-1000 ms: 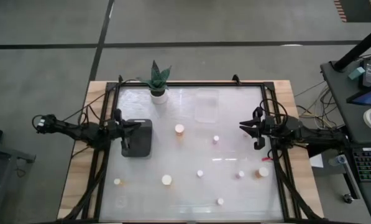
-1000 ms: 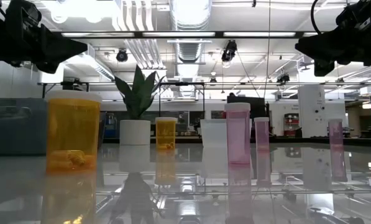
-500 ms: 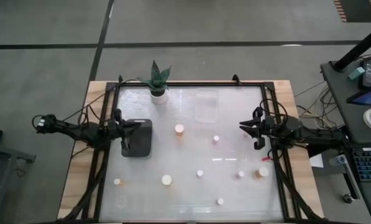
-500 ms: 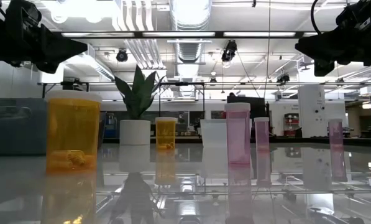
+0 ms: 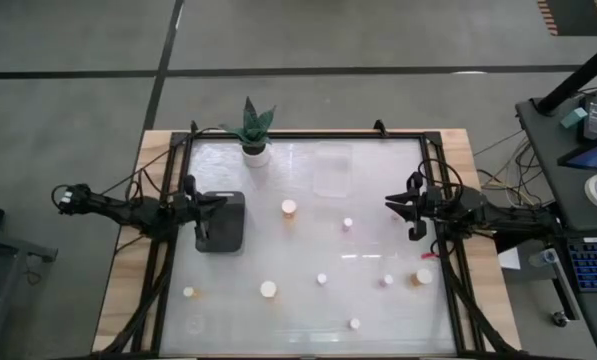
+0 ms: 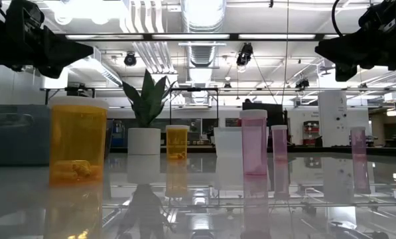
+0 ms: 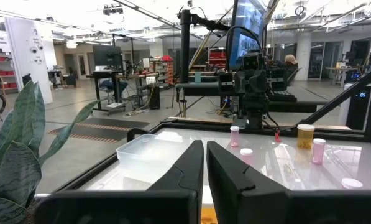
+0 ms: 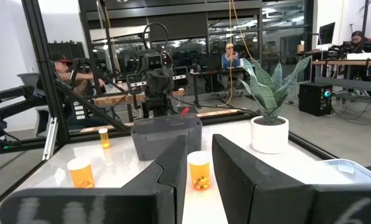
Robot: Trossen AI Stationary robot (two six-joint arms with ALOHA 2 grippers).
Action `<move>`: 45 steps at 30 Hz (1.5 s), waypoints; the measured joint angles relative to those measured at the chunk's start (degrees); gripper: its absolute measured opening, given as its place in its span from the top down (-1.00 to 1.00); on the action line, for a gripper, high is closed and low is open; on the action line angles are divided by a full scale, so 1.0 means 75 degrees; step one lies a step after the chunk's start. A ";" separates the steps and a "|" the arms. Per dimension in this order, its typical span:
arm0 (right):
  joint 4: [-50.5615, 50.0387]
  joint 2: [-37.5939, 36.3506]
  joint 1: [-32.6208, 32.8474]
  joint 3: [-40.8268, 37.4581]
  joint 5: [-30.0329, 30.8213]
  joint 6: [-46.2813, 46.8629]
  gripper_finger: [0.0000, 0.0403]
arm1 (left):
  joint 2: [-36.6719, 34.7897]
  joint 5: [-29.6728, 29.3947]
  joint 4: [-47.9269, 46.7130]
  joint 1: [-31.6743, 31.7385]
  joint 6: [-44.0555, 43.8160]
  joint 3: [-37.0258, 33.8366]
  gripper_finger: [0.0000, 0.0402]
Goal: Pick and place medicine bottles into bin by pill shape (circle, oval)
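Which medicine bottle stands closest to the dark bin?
The orange-bodied medicine bottle just right of the dark bin, toward the table's middle. All the other bottles stand farther off, along the near edge or on the right side.

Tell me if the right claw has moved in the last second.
No. In the high view the right claw sits at the same spot by the table's right edge, level with the dark bin, as before.
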 joint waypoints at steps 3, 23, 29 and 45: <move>0.0000 -0.0001 0.0002 0.0002 0.0000 0.0000 0.66 | 0.0002 0.0001 -0.0001 -0.0001 -0.0002 -0.0002 0.98; 0.0000 0.0001 -0.0001 0.0000 0.0006 -0.1767 0.66 | 0.0003 0.0000 0.0000 -0.0003 -0.0001 -0.0001 0.98; 0.0265 0.0001 -0.0001 0.0000 -0.0012 -0.1410 0.66 | 0.0006 0.0472 0.0077 -0.0006 -0.2258 -0.0001 0.98; 0.0303 0.0004 -0.0021 0.0000 0.2961 0.1056 0.66 | 0.0087 0.0813 0.2650 -0.0004 -0.3129 -0.0003 0.98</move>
